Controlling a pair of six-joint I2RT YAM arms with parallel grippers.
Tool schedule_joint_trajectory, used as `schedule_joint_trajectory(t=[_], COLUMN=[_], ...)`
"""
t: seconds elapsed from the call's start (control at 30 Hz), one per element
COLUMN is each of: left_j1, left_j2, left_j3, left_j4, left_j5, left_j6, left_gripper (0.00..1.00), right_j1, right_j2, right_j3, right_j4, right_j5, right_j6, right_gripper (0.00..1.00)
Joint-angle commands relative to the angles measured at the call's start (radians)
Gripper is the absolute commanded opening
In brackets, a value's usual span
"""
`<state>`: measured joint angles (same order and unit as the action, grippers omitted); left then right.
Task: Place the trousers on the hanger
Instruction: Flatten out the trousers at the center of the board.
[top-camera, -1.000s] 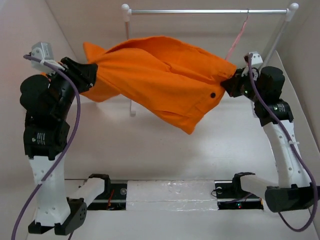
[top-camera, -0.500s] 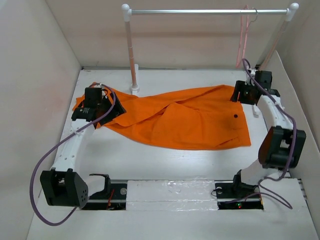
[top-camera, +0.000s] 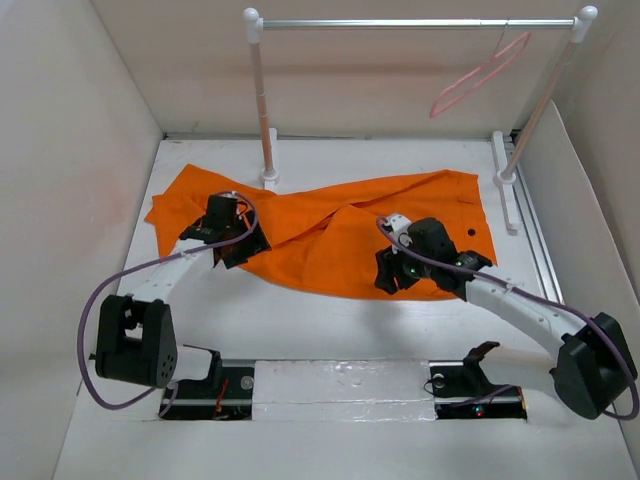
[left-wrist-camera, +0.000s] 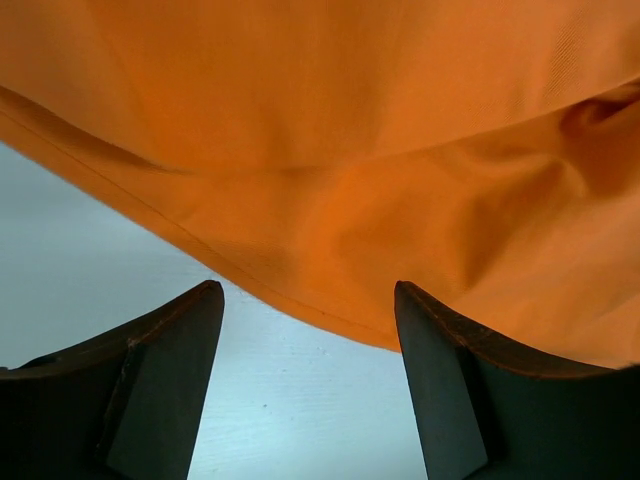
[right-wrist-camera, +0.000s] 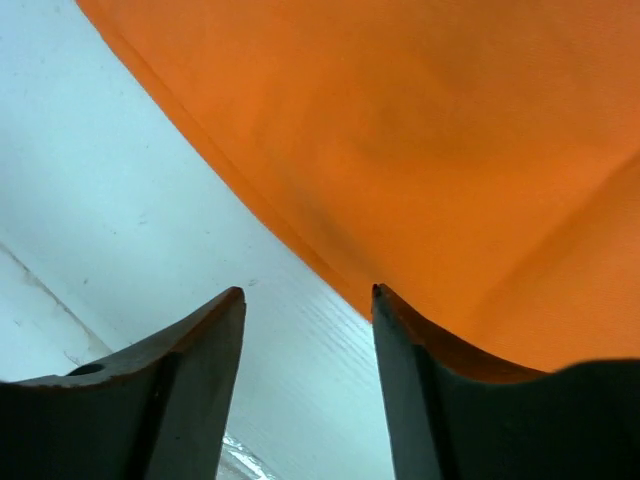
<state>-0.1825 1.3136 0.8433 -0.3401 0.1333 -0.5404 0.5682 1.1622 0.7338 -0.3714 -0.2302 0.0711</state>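
Note:
The orange trousers (top-camera: 340, 240) lie spread flat across the far half of the table, dark waistband button (top-camera: 470, 233) at the right. The pale-pink hanger (top-camera: 478, 76) hangs empty from the rail, up at the right. My left gripper (top-camera: 243, 248) is low at the near hem on the left. In its wrist view the left gripper (left-wrist-camera: 308, 300) is open over bare table, with the trousers (left-wrist-camera: 330, 150) just beyond the tips. My right gripper (top-camera: 386, 276) is at the near hem further right. The right gripper (right-wrist-camera: 308, 295) is open too, the trousers (right-wrist-camera: 450, 150) by its right finger.
A metal rail (top-camera: 400, 23) on white posts (top-camera: 263, 110) spans the back. A white foot bar (top-camera: 505, 195) lies at the right, beside the trousers' waist. Beige walls close in the left, right and back. The arms' base strip (top-camera: 340, 385) runs along the near edge.
A second ago both grippers held the trousers up in the air. The trousers then went down flat, both grippers let go, and both arms have come to the near hem. The hanger has turned.

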Motion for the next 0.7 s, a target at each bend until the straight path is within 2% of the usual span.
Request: schedule_joint_trajectory(t=[0.0,0.17,0.23,0.3,0.33,0.37,0.47,0.5,0.53,0.57,0.63,0.67], left_j1=[-0.028,-0.028,-0.028,-0.028,-0.028,-0.028,-0.028,-0.028,-0.028,-0.028,-0.028,-0.028], left_j2=[0.033,0.085,0.098,0.102,0.110,0.114,0.131,0.134,0.133,0.128,0.107,0.099], left_j3=[-0.067,-0.147,-0.162,-0.187,-0.193,-0.202,-0.219,-0.216,-0.216,-0.217,-0.219,-0.227], left_j4=[0.082,0.165,0.180,0.196,0.203,0.202,0.199,0.194,0.185,0.176,0.139,0.124], left_j5=[-0.005,0.006,0.005,-0.001,-0.011,-0.018,-0.041,-0.044,-0.049,-0.055,-0.063,-0.060], left_j6=[-0.068,-0.150,-0.162,-0.173,-0.176,-0.179,-0.182,-0.179,-0.182,-0.185,-0.190,-0.190], left_gripper=[0.65,0.65,0.64,0.59,0.46,0.39,0.34,0.30,0.11,0.00,0.00,0.00], right_j1=[0.036,0.151,0.162,0.185,0.185,0.185,0.220,0.220,0.229,0.229,0.246,0.262], right_j2=[-0.003,0.177,0.212,0.267,0.284,0.301,0.352,0.358,0.356,0.353,0.347,0.343], right_j3=[-0.020,0.056,0.062,0.059,0.058,0.056,0.044,0.035,0.023,0.003,-0.011,-0.017], right_j4=[0.149,0.111,0.117,0.118,0.118,0.118,0.106,0.108,0.127,0.134,0.135,0.128], right_j5=[0.048,0.081,0.078,0.094,0.091,0.088,0.145,0.166,0.182,0.199,0.209,0.225], right_j6=[0.062,-0.017,-0.039,-0.040,-0.047,-0.047,-0.039,-0.030,-0.012,-0.001,0.022,0.029], right_gripper=[0.63,0.66,0.66,0.66,0.65,0.64,0.59,0.55,0.48,0.28,0.14,0.03])
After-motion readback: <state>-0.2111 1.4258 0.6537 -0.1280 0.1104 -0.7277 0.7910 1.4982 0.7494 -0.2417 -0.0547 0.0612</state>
